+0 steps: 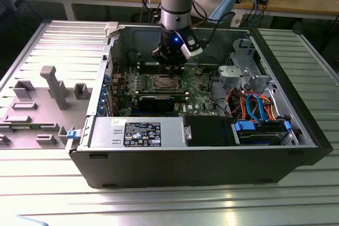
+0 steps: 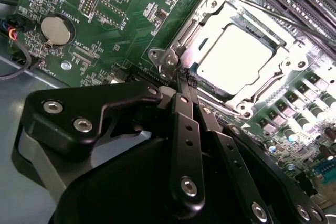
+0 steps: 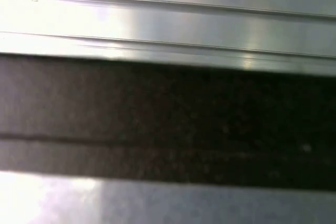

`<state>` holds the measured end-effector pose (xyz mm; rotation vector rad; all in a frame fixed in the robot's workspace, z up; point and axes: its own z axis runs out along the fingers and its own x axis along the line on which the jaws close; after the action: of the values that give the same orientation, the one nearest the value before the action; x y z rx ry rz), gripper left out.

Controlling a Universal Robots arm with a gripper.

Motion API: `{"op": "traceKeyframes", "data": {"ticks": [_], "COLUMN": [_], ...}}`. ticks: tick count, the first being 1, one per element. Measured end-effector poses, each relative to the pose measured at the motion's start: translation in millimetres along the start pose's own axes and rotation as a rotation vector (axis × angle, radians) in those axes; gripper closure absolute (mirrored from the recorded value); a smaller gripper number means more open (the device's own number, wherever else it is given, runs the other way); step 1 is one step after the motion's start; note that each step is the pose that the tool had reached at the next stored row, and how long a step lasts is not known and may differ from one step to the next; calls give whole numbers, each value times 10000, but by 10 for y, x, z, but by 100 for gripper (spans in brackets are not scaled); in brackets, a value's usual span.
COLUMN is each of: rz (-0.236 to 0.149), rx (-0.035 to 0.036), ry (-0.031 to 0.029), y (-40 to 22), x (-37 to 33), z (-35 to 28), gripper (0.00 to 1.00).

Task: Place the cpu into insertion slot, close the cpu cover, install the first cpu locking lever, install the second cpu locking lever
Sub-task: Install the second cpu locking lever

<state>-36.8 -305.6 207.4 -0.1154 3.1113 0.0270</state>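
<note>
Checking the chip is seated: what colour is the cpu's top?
Silvery-grey, glaring almost white; the cpu shows best in the second wrist view.

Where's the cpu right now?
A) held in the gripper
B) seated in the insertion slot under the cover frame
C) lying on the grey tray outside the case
B: in the second wrist view the cpu sits flat in the insertion slot, framed by the cpu cover.

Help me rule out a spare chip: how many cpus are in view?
1: the cpu sits on the green board, framed by the cpu cover. Another could be hidden behind the arm.
</note>
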Motion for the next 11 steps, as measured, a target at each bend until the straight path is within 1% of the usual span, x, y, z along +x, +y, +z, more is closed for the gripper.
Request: {"op": "traceKeyframes", "data": {"ticks": [5,11], "rz": [0,-2], "rx": [5,51], "ry": [0,4], "y": [-31,-79], "x": [2,6], "z": [0,-1], "gripper": [89,89]}}
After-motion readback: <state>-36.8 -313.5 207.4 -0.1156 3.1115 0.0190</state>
